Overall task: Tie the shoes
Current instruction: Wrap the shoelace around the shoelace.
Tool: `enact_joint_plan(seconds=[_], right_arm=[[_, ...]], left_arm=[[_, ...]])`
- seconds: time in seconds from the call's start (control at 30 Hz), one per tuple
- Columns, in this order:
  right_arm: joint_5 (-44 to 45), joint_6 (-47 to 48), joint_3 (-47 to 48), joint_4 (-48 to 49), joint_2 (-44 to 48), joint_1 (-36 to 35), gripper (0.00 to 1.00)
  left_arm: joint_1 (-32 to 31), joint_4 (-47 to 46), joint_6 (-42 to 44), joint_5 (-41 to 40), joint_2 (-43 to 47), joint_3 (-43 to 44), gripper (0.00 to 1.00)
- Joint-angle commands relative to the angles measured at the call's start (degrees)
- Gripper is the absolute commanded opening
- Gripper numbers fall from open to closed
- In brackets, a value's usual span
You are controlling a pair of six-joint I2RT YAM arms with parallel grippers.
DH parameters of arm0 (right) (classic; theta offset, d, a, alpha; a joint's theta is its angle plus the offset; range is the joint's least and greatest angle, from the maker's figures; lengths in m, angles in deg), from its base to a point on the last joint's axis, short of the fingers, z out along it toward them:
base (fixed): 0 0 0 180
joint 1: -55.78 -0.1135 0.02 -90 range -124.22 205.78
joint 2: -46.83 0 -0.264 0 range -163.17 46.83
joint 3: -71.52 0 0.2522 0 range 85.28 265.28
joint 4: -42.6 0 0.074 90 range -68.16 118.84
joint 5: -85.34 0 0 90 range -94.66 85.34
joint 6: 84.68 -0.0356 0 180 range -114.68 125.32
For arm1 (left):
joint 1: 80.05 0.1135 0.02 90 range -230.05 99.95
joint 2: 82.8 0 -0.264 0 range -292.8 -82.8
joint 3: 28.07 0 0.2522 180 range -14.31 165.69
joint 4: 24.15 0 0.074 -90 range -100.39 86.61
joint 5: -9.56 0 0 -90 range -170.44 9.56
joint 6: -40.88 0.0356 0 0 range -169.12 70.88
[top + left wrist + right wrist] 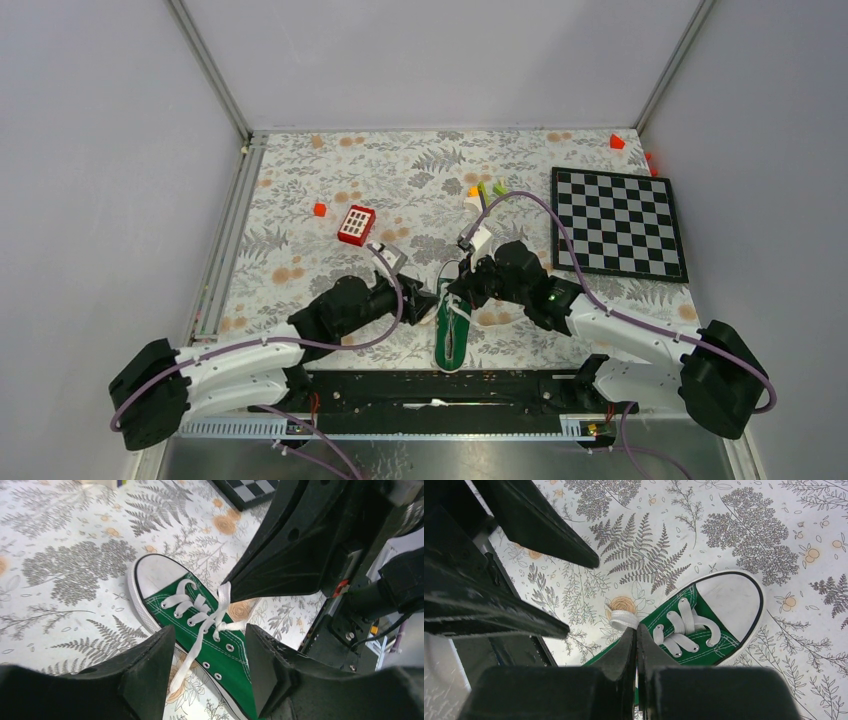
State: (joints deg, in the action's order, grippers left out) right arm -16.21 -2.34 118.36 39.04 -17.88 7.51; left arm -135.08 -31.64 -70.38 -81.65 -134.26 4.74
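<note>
On floral table (300, 180), green white-toed sneaker (230, 660)

The top camera hangs high above and behind my arm bases, facing down on the whole counter (300, 200); the bases lie along the frame's bottom. My left wrist camera peers close past my left hand (209, 635), the green sneaker (232, 660) at lower centre. My right wrist camera, equally close, looks past my right hand (636, 640) and shows that sneaker at centre right. All three views share it.
</note>
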Motion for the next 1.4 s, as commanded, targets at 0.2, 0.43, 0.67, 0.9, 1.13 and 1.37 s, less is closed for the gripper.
enact_joint_plan(seconds=[0.2, 0.43, 0.67, 0.9, 1.13, 1.37], right_arm=[[-0.25, -0.39, 1.46, 2.4, 0.18, 0.19, 0.0], [0.04, -0.24, 1.49, 2.21, 0.51, 0.19, 0.0], [-0.3, -0.24, 1.86, 2.19, 0.34, 0.2, 0.0], [-0.39, -0.3, 1.82, 2.2, 0.44, 0.19, 0.0], [0.07, -0.34, 1.66, 1.85, 1.05, 0.2, 0.0], [0.59, -0.25, 1.44, 1.58, 1.55, 0.19, 0.0]], left_arm=[[-0.12, -17.19, 0.48, 7.84, -12.65, -0.77, 0.57], [-0.13, -21.61, -1.15, 9.64, -18.29, 0.71, 0.56], [-0.18, -27.23, -3.51, 8.89, -21.72, 0.77, 0.53], [-0.14, -31.03, -5.51, 9.83, -24.56, 1.38, 0.46], [-0.15, -31.84, -5.82, 10.41, -25.27, 1.04, 0.36], [-0.14, -31.07, -5.0, 7.99, -22.92, -1.25, 0.5]])
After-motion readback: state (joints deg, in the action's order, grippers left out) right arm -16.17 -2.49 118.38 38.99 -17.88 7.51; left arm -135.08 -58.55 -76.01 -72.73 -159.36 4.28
